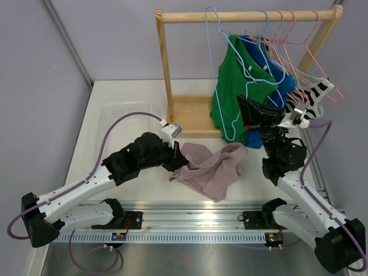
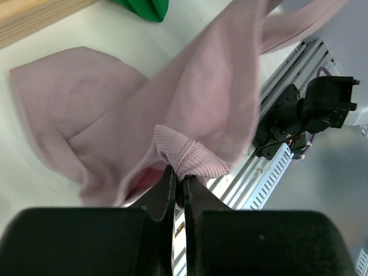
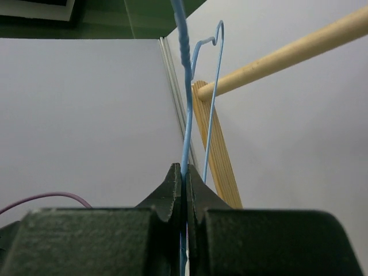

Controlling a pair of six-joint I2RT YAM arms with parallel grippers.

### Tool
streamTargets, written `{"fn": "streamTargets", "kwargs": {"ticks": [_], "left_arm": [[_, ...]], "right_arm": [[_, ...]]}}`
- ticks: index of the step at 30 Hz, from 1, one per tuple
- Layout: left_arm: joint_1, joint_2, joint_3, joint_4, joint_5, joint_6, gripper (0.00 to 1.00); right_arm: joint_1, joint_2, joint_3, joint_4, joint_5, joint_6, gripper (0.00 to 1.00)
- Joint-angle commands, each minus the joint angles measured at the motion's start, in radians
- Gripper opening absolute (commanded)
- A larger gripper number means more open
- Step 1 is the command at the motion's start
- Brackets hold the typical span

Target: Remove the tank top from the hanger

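Tank top (image 1: 214, 169) of dusty-pink knit lies crumpled on the white bench (image 1: 132, 92), off its hanger, seen from the overhead camera. The left claw (image 1: 184, 165) is clamped on the tank top's near-left edge. Behind it stands a wooden rack (image 1: 167, 63) with a round rod. From the rod hang a green garment (image 1: 236, 80), a blue garment (image 1: 283, 86) and a black-and-white garment (image 1: 313, 95), beside several thin pink hangers (image 1: 293, 40). The right claw (image 1: 241, 112) reaches in front of the green garment and is closed on a bare blue wire hanger (image 1: 218, 26), whose hook is off the rod.

From the left wrist camera, the left claw (image 2: 179, 175) has its fingers pressed together on a ribbed, stitched hem of the tank top (image 2: 190, 98). The soft cloth spreads in loose folds across the bench. A corner of the green garment (image 2: 144, 8) shows at the top, and the slotted metal rail (image 2: 270, 172) with a black arm mount (image 2: 322, 106) lies to the right.

From the right wrist camera, the right claw (image 3: 184, 172) is pinched shut on the blue wire hanger (image 3: 185, 86), a thin strand rising straight up. The rack's rod (image 3: 287, 54) and pale upright post (image 3: 215, 149) cross a plain grey wall, with a purple cable (image 3: 46, 198) at lower left.
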Motion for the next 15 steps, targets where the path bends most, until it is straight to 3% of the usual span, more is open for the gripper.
{"fn": "streamTargets", "kwargs": {"ticks": [1, 4, 5, 6, 7, 9, 10, 11, 13, 14, 15], "left_arm": [[-0.016, 0.032, -0.002, 0.037, 0.004, 0.022, 0.00], [-0.047, 0.072, -0.016, 0.045, -0.013, 0.031, 0.00], [-0.061, 0.081, -0.012, 0.034, -0.039, 0.027, 0.00], [-0.064, 0.092, -0.007, 0.022, -0.098, 0.018, 0.02], [-0.065, 0.103, -0.002, -0.007, -0.126, 0.001, 0.07], [-0.067, 0.101, 0.014, -0.038, -0.227, -0.016, 0.17], [-0.067, 0.091, 0.019, -0.067, -0.259, -0.031, 0.23], [-0.067, 0.083, 0.022, -0.080, -0.287, -0.035, 0.42], [-0.067, 0.065, 0.037, -0.128, -0.367, -0.041, 0.67], [-0.067, 0.046, 0.044, -0.142, -0.387, -0.041, 0.86], [-0.067, 0.035, 0.056, -0.171, -0.418, -0.036, 0.94]], "right_arm": [[0.061, -0.065, -0.002, -0.051, 0.094, -0.275, 0.00], [0.063, -0.059, -0.003, -0.036, 0.095, -0.306, 0.00], [0.063, -0.079, 0.051, -0.103, 0.094, -0.289, 0.00], [0.063, -0.098, 0.100, -0.216, 0.085, -0.277, 0.00], [0.063, -0.113, 0.157, -0.523, 0.071, -0.273, 0.00], [0.063, -0.119, 0.326, -0.905, 0.080, -0.263, 0.00], [0.064, -0.119, 0.366, -0.999, 0.088, -0.254, 0.00], [0.063, -0.125, 0.406, -1.065, 0.088, -0.270, 0.00], [0.063, -0.145, 0.414, -1.156, 0.078, -0.278, 0.00], [0.063, -0.160, 0.414, -1.191, 0.086, -0.276, 0.00], [0.063, -0.162, 0.421, -1.234, 0.110, -0.270, 0.00]]}}
